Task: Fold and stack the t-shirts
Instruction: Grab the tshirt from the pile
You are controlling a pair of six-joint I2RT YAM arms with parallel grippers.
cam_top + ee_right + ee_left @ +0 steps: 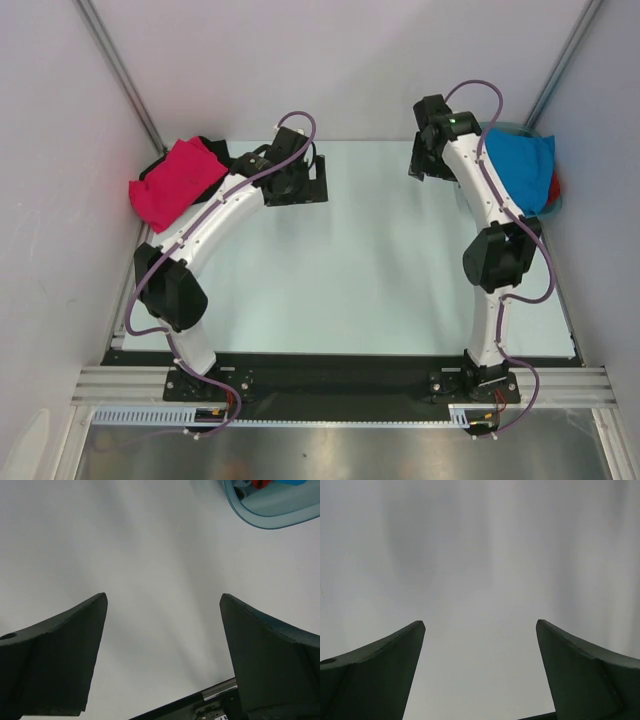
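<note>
A hot pink t-shirt (178, 182) lies folded at the table's back left corner, with a black t-shirt (207, 147) showing behind it. At the back right, a bright blue t-shirt (522, 165) is heaped on a teal tub (556, 203), and a dark red t-shirt (556, 186) peeks out at its right side. My left gripper (322, 182) hangs open just right of the pink shirt and holds nothing (480, 625). Just left of the blue shirt, my right gripper (420, 165) is open and empty too (163, 597). A bit of the grey t-shirt shows in the tub.
The teal tub's rim (270, 517) shows in the top right corner of the right wrist view, with red cloth (260, 484) inside. White walls close in the table on three sides. Both arm bases sit on a black rail (340, 385) at the near edge.
</note>
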